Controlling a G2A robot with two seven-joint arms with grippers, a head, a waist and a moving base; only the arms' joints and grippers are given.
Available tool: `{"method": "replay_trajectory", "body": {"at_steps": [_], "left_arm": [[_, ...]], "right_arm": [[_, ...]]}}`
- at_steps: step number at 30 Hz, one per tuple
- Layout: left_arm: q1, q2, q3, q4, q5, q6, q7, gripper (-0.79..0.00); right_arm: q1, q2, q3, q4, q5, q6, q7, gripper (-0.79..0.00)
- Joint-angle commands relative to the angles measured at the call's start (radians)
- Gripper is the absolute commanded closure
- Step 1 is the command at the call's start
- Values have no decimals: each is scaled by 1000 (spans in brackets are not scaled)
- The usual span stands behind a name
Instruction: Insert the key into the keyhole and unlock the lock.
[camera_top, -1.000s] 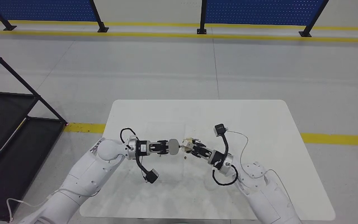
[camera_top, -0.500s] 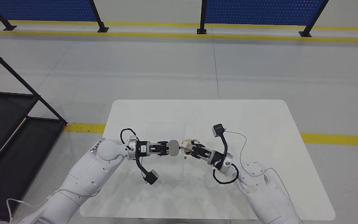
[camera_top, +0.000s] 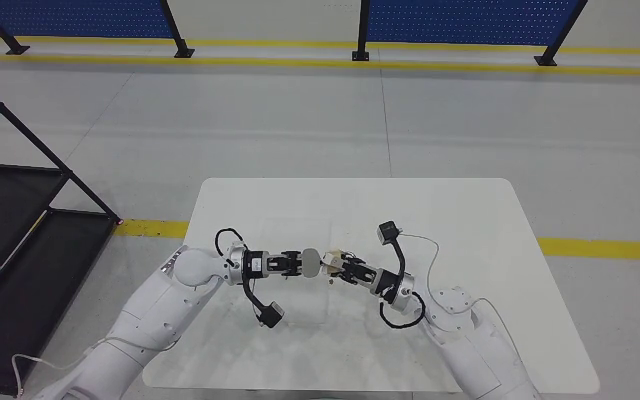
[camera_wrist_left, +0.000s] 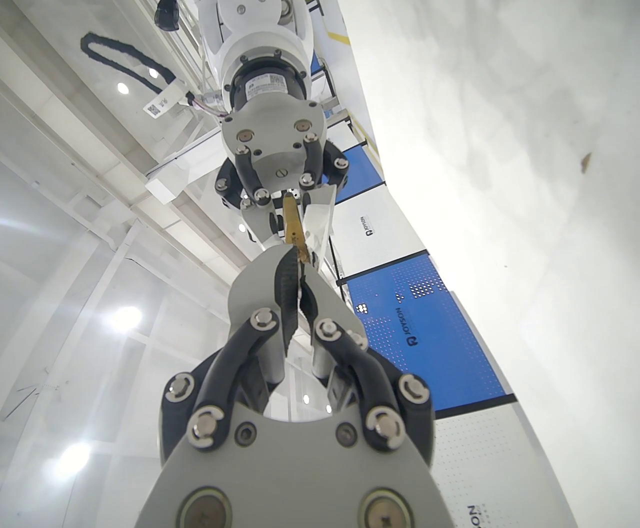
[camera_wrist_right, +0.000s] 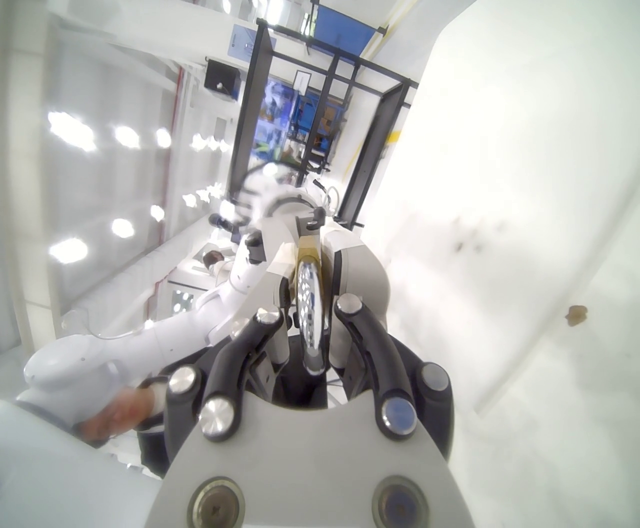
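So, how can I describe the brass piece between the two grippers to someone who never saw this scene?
Over the middle of the white table, the left gripper and right gripper meet tip to tip. The brass piece is the lock's body held by the right gripper, the one yellow-metal thing among black, white and silver parts.

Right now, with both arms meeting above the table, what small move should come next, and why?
Probably nudge the left end effector straight toward the right end effector. The key pinched in the left one has its tip at the lock held by the right; how deep it sits is unclear, so push before turning.
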Motion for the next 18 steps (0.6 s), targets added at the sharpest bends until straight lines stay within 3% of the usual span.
{"method": "replay_trajectory", "body": {"at_steps": [1, 18], "left_arm": [[0, 0, -2, 1, 0, 1, -2, 0], [2, -2, 1, -3, 1, -3, 1, 0]], "right_arm": [[0, 1, 1, 0, 2, -1, 5, 0], [2, 4, -4, -3, 8, -9, 46, 0]]}}
